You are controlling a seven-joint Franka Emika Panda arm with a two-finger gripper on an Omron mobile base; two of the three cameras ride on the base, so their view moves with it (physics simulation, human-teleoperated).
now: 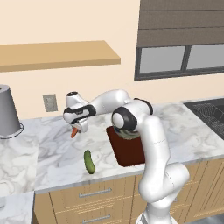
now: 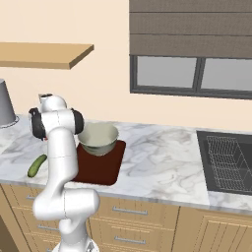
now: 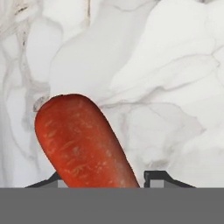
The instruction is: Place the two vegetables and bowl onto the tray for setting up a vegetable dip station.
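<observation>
The orange-red carrot (image 1: pixel 74 132) (image 3: pixel 81 142) lies tilted at the left of the marble counter, and my gripper (image 1: pixel 77 127) (image 3: pixel 103 179) is shut on it, with a dark fingertip (image 3: pixel 159 177) pressed close against its side. In front of it, near the counter's edge, lies the dark green cucumber (image 1: pixel 89 161) (image 2: pixel 37 166). To the right sits the reddish-brown tray (image 1: pixel 129 155) (image 2: pixel 101 172), and the greyish-green bowl (image 2: pixel 98 138) stands on its far half. My arm's elbow hides most of the bowl in the left base view.
A tall grey metal cylinder (image 1: pixel 6 111) (image 2: pixel 5 103) stands at the far left of the counter. The sink with its wire rack (image 1: pixel 212 113) (image 2: pixel 229 160) is at the right. A wooden shelf (image 1: pixel 57 54) hangs above, with a wall outlet (image 1: pixel 50 103) below it.
</observation>
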